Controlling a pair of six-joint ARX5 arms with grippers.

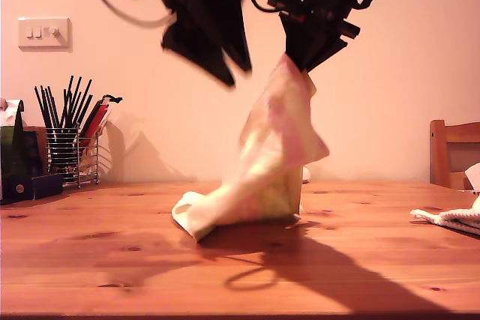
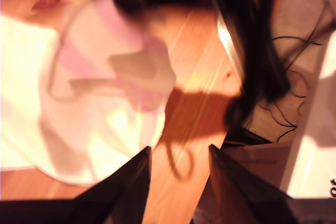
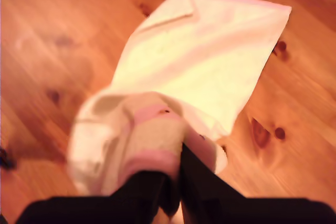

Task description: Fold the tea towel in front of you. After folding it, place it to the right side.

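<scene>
A pale yellow and pink tea towel (image 1: pixel 270 162) hangs from one raised corner. Its lower part trails on the wooden table (image 1: pixel 90 260). My second gripper (image 1: pixel 304 65) is shut on that top corner, and in the second wrist view the towel (image 3: pixel 210 61) spreads down to the table below my second gripper (image 3: pixel 178 182). My first gripper (image 1: pixel 236 73) hovers, blurred, above the table to the exterior view's left of the towel. In the first wrist view my first gripper (image 2: pixel 179 150) stands open, with bare table between its fingers and the towel (image 2: pixel 105 93) beside it.
At the exterior view's left stand a wire rack of black utensils (image 1: pixel 71 140) and a dark box (image 1: pixel 30 185). A white cloth (image 1: pixel 454 219) lies at the exterior view's right table edge, with a wooden chair (image 1: pixel 454 151) behind it.
</scene>
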